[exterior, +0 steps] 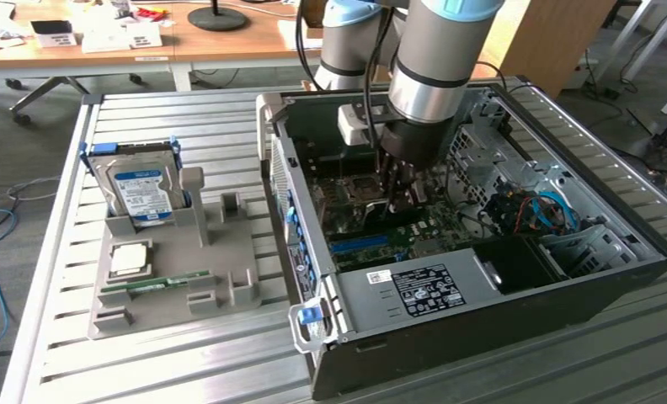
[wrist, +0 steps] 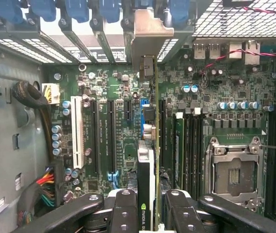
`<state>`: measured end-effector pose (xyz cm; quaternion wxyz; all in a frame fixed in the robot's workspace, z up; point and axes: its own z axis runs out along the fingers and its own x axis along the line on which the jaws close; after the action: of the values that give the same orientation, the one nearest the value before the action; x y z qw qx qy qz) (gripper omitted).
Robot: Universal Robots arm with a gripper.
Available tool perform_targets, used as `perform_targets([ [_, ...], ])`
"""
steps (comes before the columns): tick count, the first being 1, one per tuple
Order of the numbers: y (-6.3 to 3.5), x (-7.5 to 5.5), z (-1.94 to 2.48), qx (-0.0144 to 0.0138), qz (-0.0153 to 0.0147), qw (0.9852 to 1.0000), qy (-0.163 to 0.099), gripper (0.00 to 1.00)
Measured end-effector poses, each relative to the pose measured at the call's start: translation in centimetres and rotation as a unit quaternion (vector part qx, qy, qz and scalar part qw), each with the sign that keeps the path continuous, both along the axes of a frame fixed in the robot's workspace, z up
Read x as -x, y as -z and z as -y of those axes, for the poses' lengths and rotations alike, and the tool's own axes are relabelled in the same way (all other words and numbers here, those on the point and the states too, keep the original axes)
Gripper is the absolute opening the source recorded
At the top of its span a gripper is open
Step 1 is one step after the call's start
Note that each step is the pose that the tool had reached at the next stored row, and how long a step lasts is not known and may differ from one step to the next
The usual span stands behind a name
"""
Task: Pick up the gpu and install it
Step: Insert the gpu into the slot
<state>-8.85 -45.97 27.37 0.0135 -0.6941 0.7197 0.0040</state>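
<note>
our gripper (wrist: 150, 213) has its fingers (wrist: 123, 211) closed on the gpu (wrist: 147, 160), held edge-on over the motherboard (wrist: 108, 121) inside the computer case (exterior: 603, 278). pickup looks done; we judge seating in the slot unfinished.

The gpu (wrist: 150, 145) is seen edge-on, its lower end hidden between the gripper (wrist: 147, 213) fingers (wrist: 123, 211) (cut off by the frame edge).

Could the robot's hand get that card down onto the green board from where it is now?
Probably yes: the hand holds the gpu edge-on above the motherboard, inside the open computer case, and nothing visible lies beneath it.
</note>
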Motion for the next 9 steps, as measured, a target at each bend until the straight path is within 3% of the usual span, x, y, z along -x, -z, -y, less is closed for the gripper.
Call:
perform_targets([
  [9,0.04,0.32,0.11,0.0,0.0,1.0,0.0,0.27],
])
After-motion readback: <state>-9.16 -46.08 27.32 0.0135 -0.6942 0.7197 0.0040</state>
